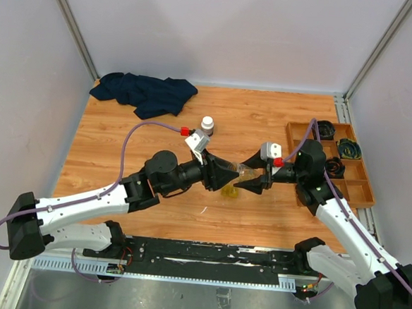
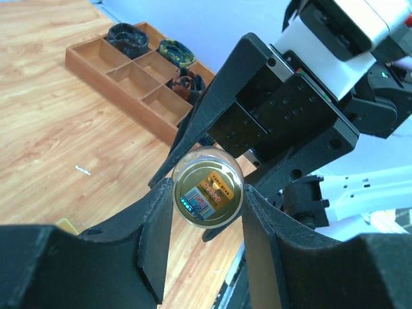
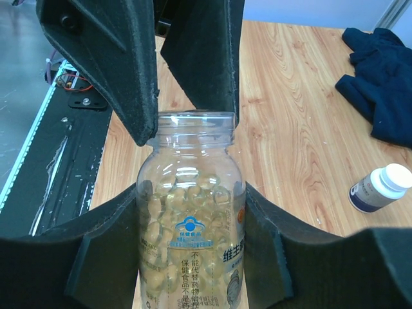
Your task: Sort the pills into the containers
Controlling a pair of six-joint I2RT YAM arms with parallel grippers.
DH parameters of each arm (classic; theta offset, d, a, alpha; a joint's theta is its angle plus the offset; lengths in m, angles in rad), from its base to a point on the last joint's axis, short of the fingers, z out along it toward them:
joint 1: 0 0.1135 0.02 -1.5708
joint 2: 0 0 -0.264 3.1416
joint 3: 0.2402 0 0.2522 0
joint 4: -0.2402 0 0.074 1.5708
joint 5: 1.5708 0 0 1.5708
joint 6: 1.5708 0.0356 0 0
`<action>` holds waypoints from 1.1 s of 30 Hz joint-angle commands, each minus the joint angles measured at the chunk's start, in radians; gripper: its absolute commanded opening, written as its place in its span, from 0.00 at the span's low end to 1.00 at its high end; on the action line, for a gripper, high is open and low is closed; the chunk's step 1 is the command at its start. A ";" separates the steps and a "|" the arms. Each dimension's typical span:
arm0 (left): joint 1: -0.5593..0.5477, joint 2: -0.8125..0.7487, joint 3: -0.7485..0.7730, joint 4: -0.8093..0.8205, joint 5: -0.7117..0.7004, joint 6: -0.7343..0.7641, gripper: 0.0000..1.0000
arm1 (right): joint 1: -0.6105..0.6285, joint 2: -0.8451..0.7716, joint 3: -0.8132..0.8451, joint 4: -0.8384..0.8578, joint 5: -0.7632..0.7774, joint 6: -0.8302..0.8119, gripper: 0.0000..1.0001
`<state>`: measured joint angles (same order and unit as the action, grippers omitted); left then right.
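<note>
While your right pincer (image 3: pixel 192 219) grips a clear pill bottle (image 3: pixel 190 167) level above the worktop (image 1: pixel 265 116), your left pincer (image 2: pixel 207 206), half open, pinches its capped mouth from the left.

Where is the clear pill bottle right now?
Top view: the clear pill bottle is held off the table near its centre by the right gripper, mouth pointing left between the fingers of the left gripper.
</note>
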<state>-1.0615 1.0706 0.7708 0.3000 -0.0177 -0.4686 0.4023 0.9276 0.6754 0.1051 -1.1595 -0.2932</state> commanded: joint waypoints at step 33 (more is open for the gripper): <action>0.248 -0.116 -0.095 0.306 0.433 0.026 0.99 | -0.009 -0.005 0.016 0.025 -0.022 -0.017 0.01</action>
<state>-0.8181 1.0023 0.7227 0.5026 0.4675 -0.2592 0.4011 0.9264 0.6754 0.1066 -1.1778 -0.2955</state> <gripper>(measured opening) 0.991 0.537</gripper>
